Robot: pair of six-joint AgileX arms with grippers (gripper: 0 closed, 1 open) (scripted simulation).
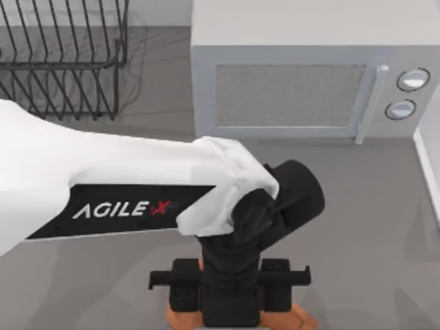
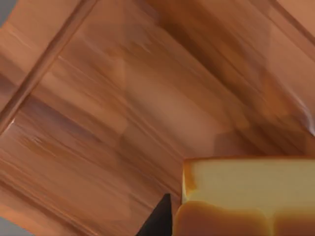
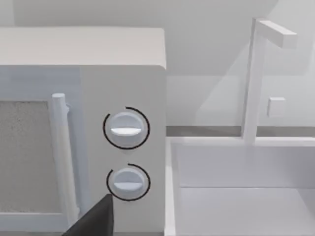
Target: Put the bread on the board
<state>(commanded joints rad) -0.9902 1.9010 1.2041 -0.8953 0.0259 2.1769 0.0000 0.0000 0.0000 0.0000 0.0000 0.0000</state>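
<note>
My left gripper (image 1: 230,302) hangs over the flat orange-brown wooden cutting board (image 1: 302,320) at the table's near edge, carrying the golden rectangular bread loaf (image 2: 246,196) close above the board's surface; it appears clamped on the loaf. Transport looks nearly done, lowering and release left. My right arm is parked facing the white microwave (image 3: 83,123), its state I can't tell.

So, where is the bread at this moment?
In the left wrist view the bread is close under the camera, over the board. In the top view the left arm's tool is over the board at the table's near edge, in front of the microwave.
</note>
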